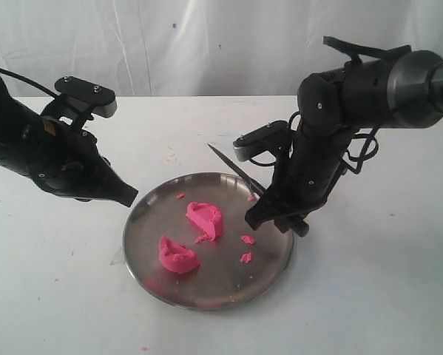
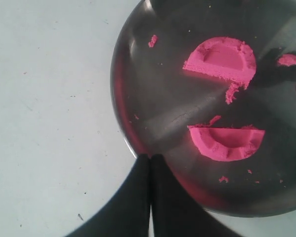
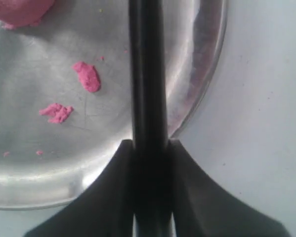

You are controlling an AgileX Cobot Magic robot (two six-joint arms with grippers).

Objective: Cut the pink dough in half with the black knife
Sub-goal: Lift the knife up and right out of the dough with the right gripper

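Note:
The pink dough lies in two half-moon lumps on the round steel plate (image 1: pixel 276 270): one lump (image 1: pixel 205 218) near the plate's middle, the other (image 1: pixel 177 254) toward the front left. The left wrist view shows both halves (image 2: pixel 222 60) (image 2: pixel 228 142) with their cut faces toward each other and a gap between them. My right gripper (image 1: pixel 269 214) is shut on the black knife (image 1: pixel 232 167), held above the plate's right rim with the blade pointing up and back, clear of the dough. The knife handle (image 3: pixel 148 74) runs between the fingers. My left gripper (image 1: pixel 129 196) is shut and empty at the plate's left rim.
Small pink crumbs (image 1: pixel 247 239) (image 1: pixel 245 257) lie on the plate's right side, with another crumb (image 1: pixel 180 196) at the back. The plate sits on a white table (image 1: pixel 369 296). A white cloth wall (image 1: pixel 206 44) closes off the back.

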